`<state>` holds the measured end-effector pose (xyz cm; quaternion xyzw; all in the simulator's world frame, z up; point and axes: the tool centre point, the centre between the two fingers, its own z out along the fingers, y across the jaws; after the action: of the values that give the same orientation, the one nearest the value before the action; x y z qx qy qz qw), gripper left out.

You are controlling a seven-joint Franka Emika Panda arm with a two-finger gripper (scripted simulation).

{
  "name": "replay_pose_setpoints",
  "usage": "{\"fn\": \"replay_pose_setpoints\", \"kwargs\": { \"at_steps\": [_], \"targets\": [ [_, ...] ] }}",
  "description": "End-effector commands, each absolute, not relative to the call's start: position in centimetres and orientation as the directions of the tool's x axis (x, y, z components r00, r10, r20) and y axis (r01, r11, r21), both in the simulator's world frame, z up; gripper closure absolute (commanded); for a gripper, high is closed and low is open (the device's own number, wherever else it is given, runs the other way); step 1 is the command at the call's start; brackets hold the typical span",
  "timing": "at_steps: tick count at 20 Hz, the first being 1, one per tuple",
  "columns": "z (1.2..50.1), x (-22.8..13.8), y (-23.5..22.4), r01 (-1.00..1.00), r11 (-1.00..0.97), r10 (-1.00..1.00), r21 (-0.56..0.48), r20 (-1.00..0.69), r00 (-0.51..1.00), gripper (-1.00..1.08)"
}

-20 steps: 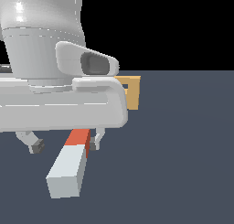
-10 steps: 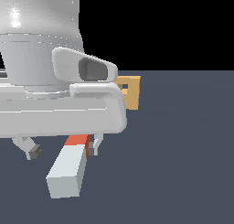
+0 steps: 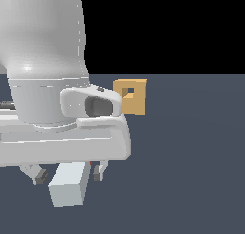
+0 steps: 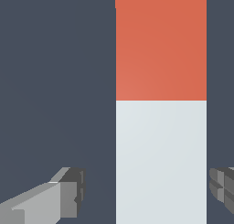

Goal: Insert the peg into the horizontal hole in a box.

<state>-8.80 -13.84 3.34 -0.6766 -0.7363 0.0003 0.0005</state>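
The peg [image 3: 68,186] lies flat on the dark floor. Its pale grey-white end shows below my hand, and only a sliver of its orange-red end shows in the exterior view. In the wrist view the peg [image 4: 160,163] runs lengthwise between my fingers, with the orange-red part [image 4: 160,45] beyond them. My gripper [image 3: 70,175] is open and straddles the pale half. One fingertip [image 4: 68,193] stands well off the peg, the other fingertip [image 4: 223,184] close beside it. The tan box [image 3: 136,101] stands farther back, towards the exterior view's right, its dark square hole [image 3: 128,91] facing the camera.
My own white arm and hand [image 3: 57,128] fill the exterior view's left half and hide most of the peg. The dark floor [image 3: 191,171] spreads around the box.
My hand has come down over the peg, so the fingers now flank it low. The orange-red end, plain before, is now almost hidden behind the hand.
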Motion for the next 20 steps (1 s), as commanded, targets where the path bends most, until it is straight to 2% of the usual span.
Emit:
{"fn": "replay_pose_setpoints", "kwargs": {
  "at_steps": [1,5,6,20],
  "targets": [
    [2.58,-8.74,-13.85,0.996,0.085,0.996,0.0,0.0,-0.085,-0.92],
    [2.19,-8.69,-13.87,0.996,0.085,0.996,0.0,0.0,-0.085,-0.92],
    [2.19,-8.69,-13.87,0.996,0.085,0.996,0.0,0.0,-0.085,1.08],
    [2.34,-8.62,-13.46,0.997,0.081,0.997,0.001,0.0,-0.081,1.08]
  ]
}}
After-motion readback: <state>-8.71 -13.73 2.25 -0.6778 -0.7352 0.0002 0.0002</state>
